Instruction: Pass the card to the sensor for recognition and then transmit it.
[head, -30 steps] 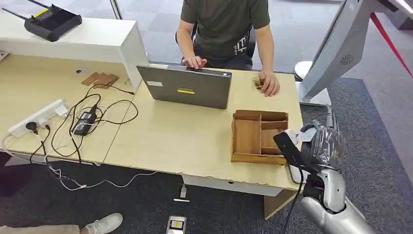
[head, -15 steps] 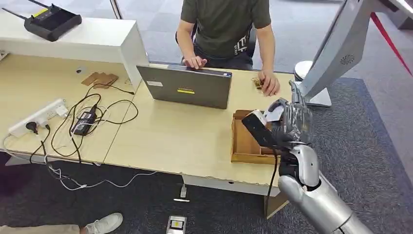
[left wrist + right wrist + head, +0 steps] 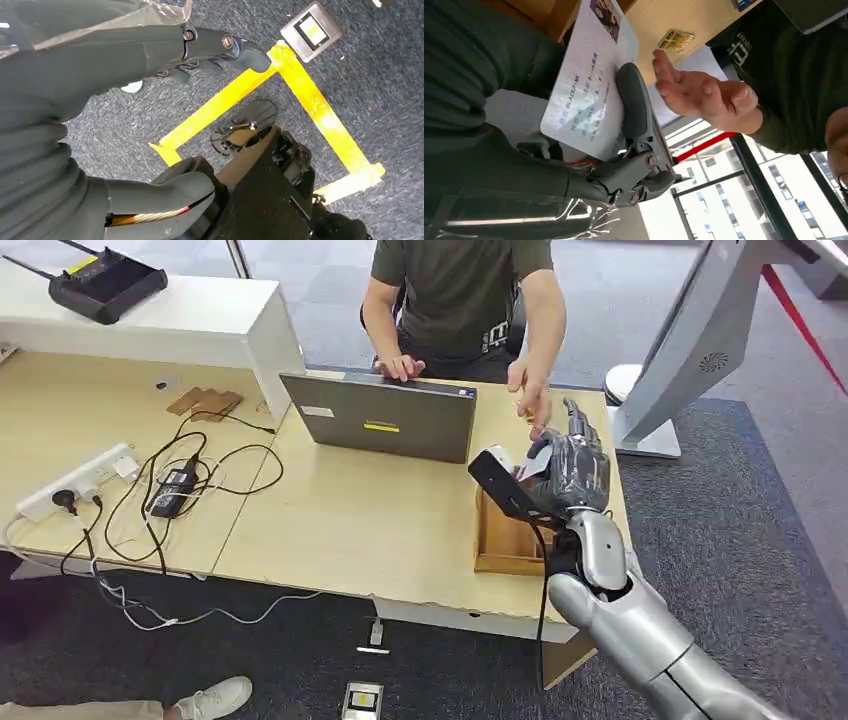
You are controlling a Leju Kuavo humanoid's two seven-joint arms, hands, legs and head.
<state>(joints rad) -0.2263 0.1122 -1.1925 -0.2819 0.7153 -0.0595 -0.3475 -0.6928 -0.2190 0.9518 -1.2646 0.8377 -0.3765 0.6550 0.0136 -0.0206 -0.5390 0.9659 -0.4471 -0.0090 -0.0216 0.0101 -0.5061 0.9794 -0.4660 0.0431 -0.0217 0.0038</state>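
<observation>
I am holding the white card (image 3: 586, 85) in my right robot hand (image 3: 565, 472), fingers clamping it above the wooden organizer (image 3: 505, 535) on the counter (image 3: 380, 525). A person's open hand (image 3: 530, 395) is reaching close beside it, the laptop (image 3: 385, 420) nearby. My left robot hand (image 3: 150, 75) is hanging empty, fingers apart.

**Card held up over the organiser**

I'm seeing my right hand (image 3: 572, 472) holding the card (image 3: 532, 462) above the wooden organiser (image 3: 503, 537), near the person's hand (image 3: 531, 398). The person is sitting behind the laptop (image 3: 385, 418), with cables (image 3: 190, 472) lying across the table (image 3: 370, 520).
</observation>
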